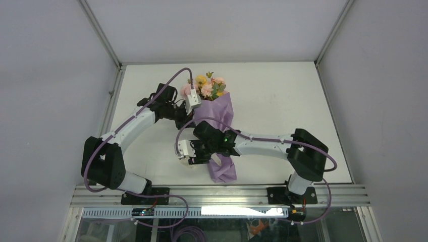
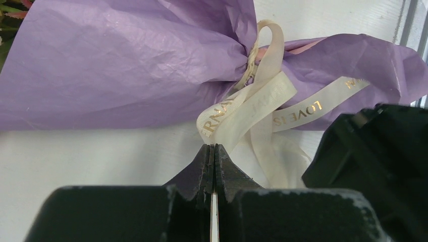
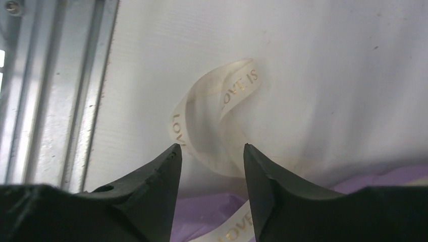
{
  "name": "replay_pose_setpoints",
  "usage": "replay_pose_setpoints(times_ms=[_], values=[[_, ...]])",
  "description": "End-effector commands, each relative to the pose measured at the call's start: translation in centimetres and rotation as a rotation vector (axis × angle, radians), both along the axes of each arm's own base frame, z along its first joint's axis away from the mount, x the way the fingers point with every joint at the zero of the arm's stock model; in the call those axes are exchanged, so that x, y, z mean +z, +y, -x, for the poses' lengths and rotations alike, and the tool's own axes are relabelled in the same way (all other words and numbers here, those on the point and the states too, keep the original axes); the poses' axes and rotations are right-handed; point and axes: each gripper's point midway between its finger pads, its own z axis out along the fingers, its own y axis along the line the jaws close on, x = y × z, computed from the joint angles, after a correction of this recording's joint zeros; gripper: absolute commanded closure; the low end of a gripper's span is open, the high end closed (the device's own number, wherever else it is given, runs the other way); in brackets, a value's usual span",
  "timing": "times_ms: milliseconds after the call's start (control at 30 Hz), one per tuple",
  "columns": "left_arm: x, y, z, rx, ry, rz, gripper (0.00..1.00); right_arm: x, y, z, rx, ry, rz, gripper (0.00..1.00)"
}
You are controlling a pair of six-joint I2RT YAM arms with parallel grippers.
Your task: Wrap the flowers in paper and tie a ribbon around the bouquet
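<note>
Two tools flank a ribbon-tied bouquet. The left tool point(image 2: 212, 148) has its jaws pressed fully together, the tips right at the lowest loop of the cream ribbon point(image 2: 262, 101). Whether a fold is pinched between them cannot be told. The right tool point(image 3: 212, 148) stands with jaws apart, gripping nothing, and a curl of the same ribbon lies on the white tabletop point(image 3: 328, 60) just beyond its tips.

Seen from the left wrist, the ribbon, lettered in gold, is knotted round the gathered waist of the lilac paper point(image 2: 101, 65). One loop stands up at 12 o'clock and the tails trail toward 4 o'clock.

From above, the bouquet point(image 1: 220, 113) lies near the tabletop's centre. The yellow and pink flowers point(image 1: 206, 86) point to 12 o'clock and the paper's flared tail to 6 o'clock. The left tool meets the bouquet from 9 o'clock. The right arm point(image 1: 267, 143) reaches across it from 3 o'clock, its tool at the bouquet's 8 o'clock.
</note>
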Motion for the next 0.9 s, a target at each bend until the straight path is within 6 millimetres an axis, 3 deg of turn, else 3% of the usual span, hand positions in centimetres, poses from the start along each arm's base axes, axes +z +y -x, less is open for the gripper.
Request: replay_pose_setpoints(times_ms=[0,267,467,633,867], values=[[1.9,-0.2,-1.5,0.015,-0.119,0.043,1.0,2.2,4.3,-2.2,0.026,-0.09,-0.079,0.48],[2.1,-0.1,-1.6,0.015,-0.129,0.045,1.0,0.1,7.4,-2.3,-0.121,0.007,-0.169,0.44],[2.1,-0.2,-1.9,0.015,-0.13,0.042,1.0,-2.3,7.9,-2.9,-0.253,0.027,-0.181,0.42],[2.1,-0.2,-1.9,0.013,-0.125,0.041,1.0,-3.4,7.7,-3.5,-0.289,0.014,-0.164,0.48],[2.2,-0.2,-1.8,0.006,-0.124,0.042,1.0,-3.6,7.5,-3.4,-0.368,0.077,-0.181,0.51]])
